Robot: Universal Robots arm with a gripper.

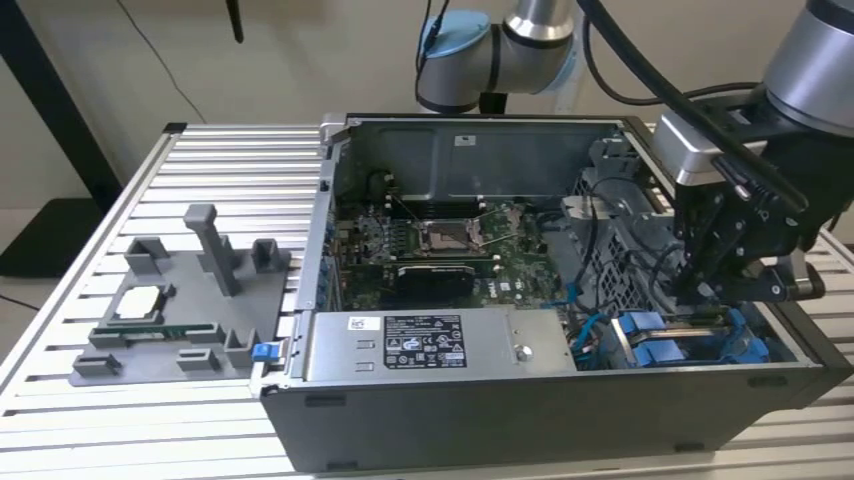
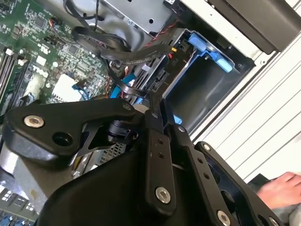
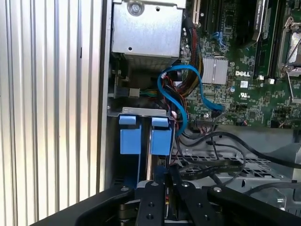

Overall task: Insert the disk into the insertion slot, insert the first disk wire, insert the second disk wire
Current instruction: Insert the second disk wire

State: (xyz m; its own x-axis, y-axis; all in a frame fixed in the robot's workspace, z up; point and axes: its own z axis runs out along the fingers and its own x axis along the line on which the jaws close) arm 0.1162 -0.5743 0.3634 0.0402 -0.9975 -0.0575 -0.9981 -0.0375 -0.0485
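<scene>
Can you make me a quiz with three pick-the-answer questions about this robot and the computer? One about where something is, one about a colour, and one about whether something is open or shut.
1. Where is the robot's hand?
A. On the floor
B. Reaching into the computer case at the exterior view's right, by the drive bay
C. Up by the ceiling

2. What colour are the drive bay's plastic tabs?
A. Red
B. Blue
C. Yellow

3. How is the computer case?
A. Open
B. Shut with its cover on
C. Wrapped in a box

Answers:
1 B, because the hand hangs down among the wires next to the drive bay.
2 B, because both tabs are bright blue in the first wrist view.
3 A, because you can see the green circuit board inside.
</scene>
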